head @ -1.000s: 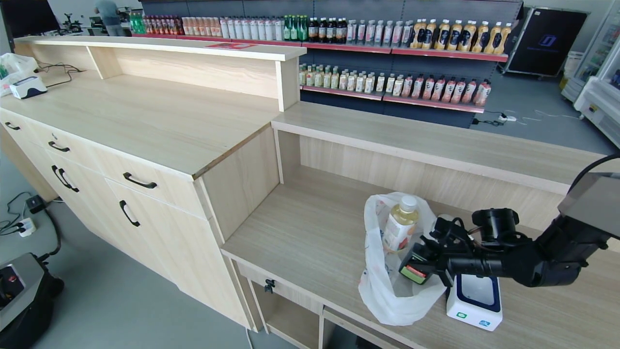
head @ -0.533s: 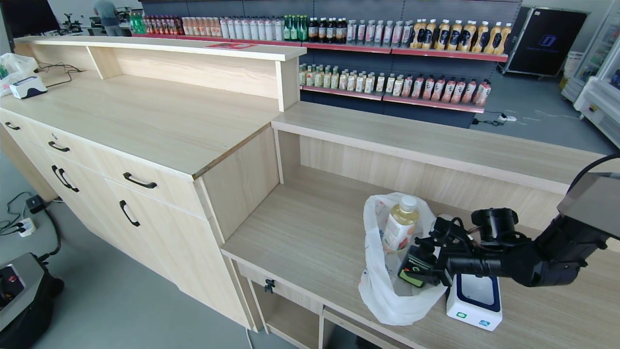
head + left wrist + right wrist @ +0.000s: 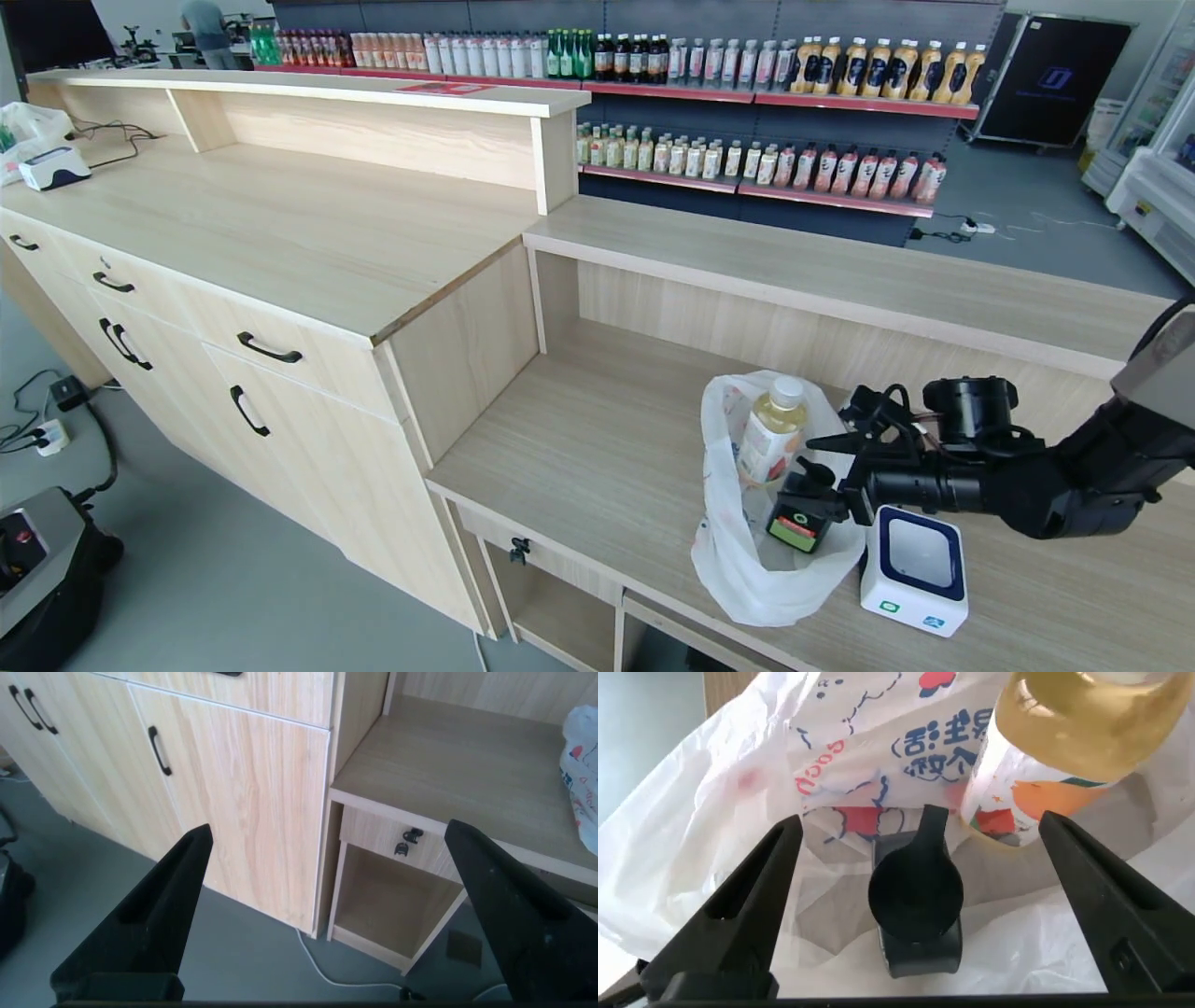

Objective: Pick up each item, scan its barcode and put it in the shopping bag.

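The left pincer (image 3: 329, 829) is held well above counter height, its fingers spread wide and holding nothing. On the counter (image 3: 597, 439), a white barcode scanner (image 3: 913, 569) sits near the front edge, just beside the open shopping bag (image 3: 738, 569). A small black container (image 3: 798, 523) with a green and red label lies inside the bag. The right pincer (image 3: 810, 462) hovers over it, fingers spread to either side and clear of it. Behind it in the bag, a bottle (image 3: 771, 434) of pale yellow drink stands upright. Far back, store shelves (image 3: 747, 103) carry rows of drinks.
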Available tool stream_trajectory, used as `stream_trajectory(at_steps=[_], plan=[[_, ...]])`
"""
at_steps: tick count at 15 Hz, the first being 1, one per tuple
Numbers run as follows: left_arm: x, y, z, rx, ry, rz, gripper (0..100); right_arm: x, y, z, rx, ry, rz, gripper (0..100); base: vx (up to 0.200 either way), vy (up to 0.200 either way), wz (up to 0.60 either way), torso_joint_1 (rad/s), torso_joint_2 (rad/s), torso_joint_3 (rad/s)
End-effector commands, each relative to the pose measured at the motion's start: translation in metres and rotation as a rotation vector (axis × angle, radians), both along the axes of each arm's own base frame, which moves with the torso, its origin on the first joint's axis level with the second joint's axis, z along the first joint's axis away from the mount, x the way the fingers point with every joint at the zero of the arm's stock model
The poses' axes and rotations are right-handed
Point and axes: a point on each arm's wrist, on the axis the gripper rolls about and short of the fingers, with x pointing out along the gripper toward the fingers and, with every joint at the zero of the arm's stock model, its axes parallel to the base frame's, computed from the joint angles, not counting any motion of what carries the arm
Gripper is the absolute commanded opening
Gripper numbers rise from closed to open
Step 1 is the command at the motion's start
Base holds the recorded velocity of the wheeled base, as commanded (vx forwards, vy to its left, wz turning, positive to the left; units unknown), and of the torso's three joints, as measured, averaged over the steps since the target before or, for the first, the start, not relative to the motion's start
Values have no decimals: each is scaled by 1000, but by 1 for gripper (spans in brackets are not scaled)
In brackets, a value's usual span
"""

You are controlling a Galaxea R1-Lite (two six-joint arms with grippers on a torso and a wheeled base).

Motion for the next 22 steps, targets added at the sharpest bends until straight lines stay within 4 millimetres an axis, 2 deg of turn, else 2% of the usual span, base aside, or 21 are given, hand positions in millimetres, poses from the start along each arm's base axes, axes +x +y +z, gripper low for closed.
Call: stream_trajectory(at_steps=[1, 3, 5, 8, 9, 10, 13, 15, 19, 21, 22], plan=[[0, 0, 0, 0, -1, 0, 100, -7, 0, 35, 49, -38, -31, 100, 0, 0, 0, 0, 0, 0], [0, 0, 0, 0, -1, 0, 100, -16, -1, 60, 88, -68, -62, 100, 0, 0, 0, 0, 0, 0], [0, 0, 0, 0, -1, 0, 100, -30, -12, 82, 80, -113, -147, 100, 0, 0, 0, 0, 0, 0], [0, 0, 0, 0, -1, 0, 100, -65, -20, 114, -27, -110, -338, 100, 0, 0, 0, 0, 0, 0], [0, 0, 0, 0, -1, 0, 100, -71, -20, 119, -36, -113, -345, 100, 0, 0, 0, 0, 0, 0], [0, 0, 0, 0, -1, 0, 100, -88, -20, 132, -34, -134, -350, 100, 0, 0, 0, 0, 0, 0], [0, 0, 0, 0, -1, 0, 100, -116, -21, 148, -94, -236, -379, 100, 0, 0, -600, 2, 1, 2], [0, 0, 0, 0, -1, 0, 100, -127, -22, 153, -97, -256, -431, 100, 0, 0, -600, 0, 2, 5], [0, 0, 0, 0, -1, 0, 100, -146, -25, 161, 26, -233, -593, 100, 0, 0, -450, 9, 3, 3], [0, 0, 0, 0, -1, 0, 100, -173, -24, 162, 160, -308, -635, 100, 0, 0, 0, 0, 0, 0], [0, 0, 0, 0, -1, 0, 100, -191, -25, 150, 141, -341, -673, 100, 0, 0, 0, 0, 0, 0]])
